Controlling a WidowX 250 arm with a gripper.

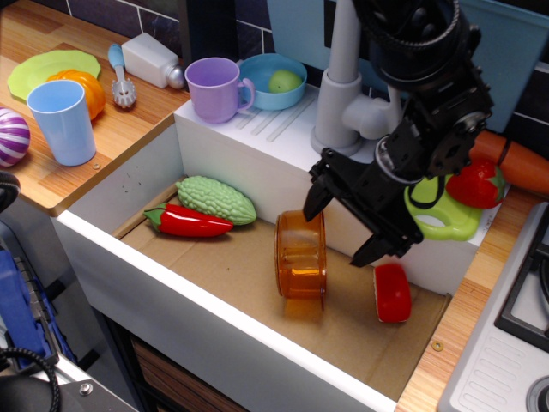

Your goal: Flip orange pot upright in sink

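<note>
The orange pot [301, 255] is lying on its side on the brown floor of the sink [206, 330], roughly mid-floor, with its rim standing on edge and one small handle pressing against the cardboard beneath it. Just above and to its right, the gripper [341, 225] is hanging with its jaws spread wide and holding nothing: one black finger is pointing down just beside the pot's upper far edge, the other is pointing down over the gap between the pot and the red tomato slice [392, 292]. Whether the left finger is touching the pot's rim is too close to tell. The arm [426, 94] is reaching in from the upper right, tilting down and leftward over the sink's far wall, and its upper part is running out of the top edge.

The arm is covering part of the grey faucet [341, 86], part of the green cutting board [436, 215], part of the strawberry [473, 184] and part of the carrot [515, 163].

At the left end of the sink floor a green bumpy gourd [216, 199] and a red chili pepper [189, 221] are lying touching each other. On the far rim a purple mug [214, 88] is standing beside a blue bowl [273, 81]. On the left counter a light blue cup [62, 121] is standing upright.
</note>
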